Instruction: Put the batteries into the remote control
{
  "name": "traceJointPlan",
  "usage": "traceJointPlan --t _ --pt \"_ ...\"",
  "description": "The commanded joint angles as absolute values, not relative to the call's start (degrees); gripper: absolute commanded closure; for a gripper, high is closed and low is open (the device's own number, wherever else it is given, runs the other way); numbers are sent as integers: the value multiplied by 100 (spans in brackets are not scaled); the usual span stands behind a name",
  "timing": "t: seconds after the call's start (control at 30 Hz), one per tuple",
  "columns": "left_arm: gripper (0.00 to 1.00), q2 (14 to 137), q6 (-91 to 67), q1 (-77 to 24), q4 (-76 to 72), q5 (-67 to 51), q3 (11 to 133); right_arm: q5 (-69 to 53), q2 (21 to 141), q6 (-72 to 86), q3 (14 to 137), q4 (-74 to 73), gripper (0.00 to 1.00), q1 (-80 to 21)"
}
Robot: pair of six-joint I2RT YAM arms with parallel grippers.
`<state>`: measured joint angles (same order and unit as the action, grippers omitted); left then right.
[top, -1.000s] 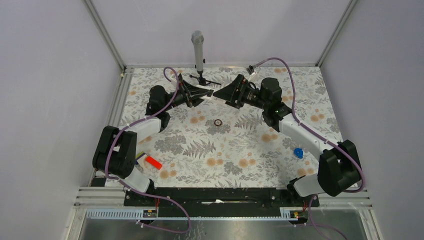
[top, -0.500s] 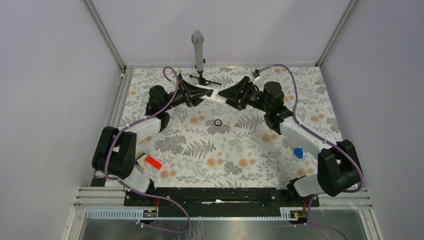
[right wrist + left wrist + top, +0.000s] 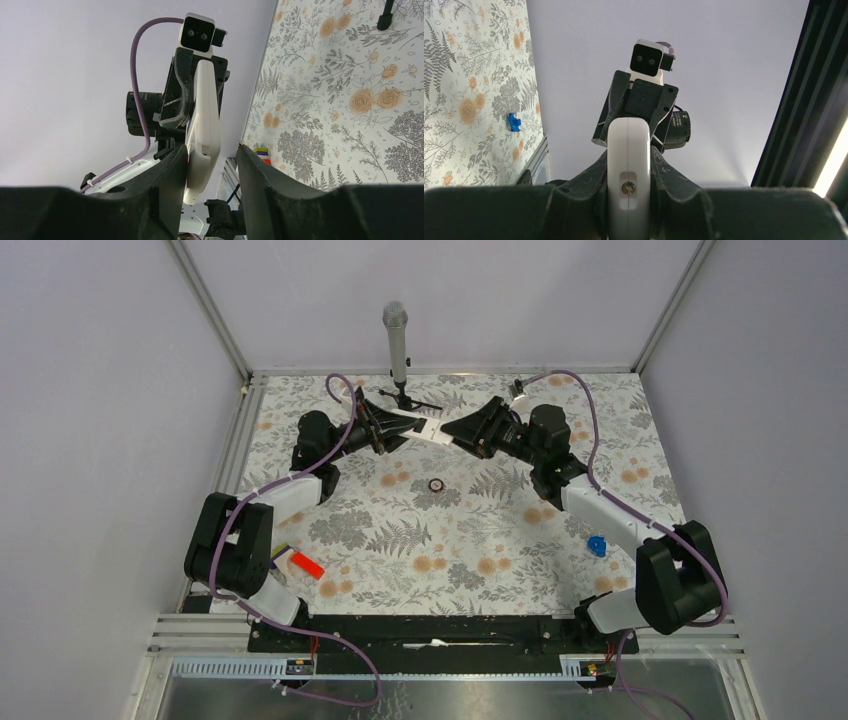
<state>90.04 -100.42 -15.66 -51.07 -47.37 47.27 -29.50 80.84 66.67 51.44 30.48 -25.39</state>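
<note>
The remote control [image 3: 420, 426] is held up in the air over the back of the table, white back and sides showing. My left gripper [image 3: 393, 427] is shut on its left end; the left wrist view shows its white edge [image 3: 629, 160] clamped between both fingers. My right gripper [image 3: 452, 434] straddles the other end. In the right wrist view the remote control [image 3: 204, 120] rests against one finger [image 3: 167, 175], while a gap separates it from the other finger [image 3: 255, 170], so my right gripper [image 3: 212, 157] stands open. The batteries are out of view.
A small dark ring [image 3: 437, 485] lies mid-table below the arms. A microphone on a stand [image 3: 396, 340] rises at the back. A blue piece [image 3: 597, 545] lies right, and a red-and-white block [image 3: 305, 565] lies left near my left arm's base.
My right gripper has moved slightly right at the remote control's free end, and its jaws have narrowed. My left gripper has kept its hold and barely moved.
</note>
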Motion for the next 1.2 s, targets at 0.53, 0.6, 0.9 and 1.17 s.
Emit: traceJointPlan --t 0.53,0.6,0.9,1.17 --pt "100 8628 -9939 -1784 -5440 -4574 5314 -2599 8455 5594 5515 2297 68 -2714" --pt "100 8625 -9946 -1799 -5441 -4575 5340 -2531 8478 5481 5530 2206 70 -2751" --pt "100 8629 -9931 -1960 -5528 -4595 5396 -2251 8743 5172 5649 2275 72 -3019" --pt "100 8555 -9954 -2060 -5468 -4562 5345 -1970 8910 5186 5792 2604 73 -3056"
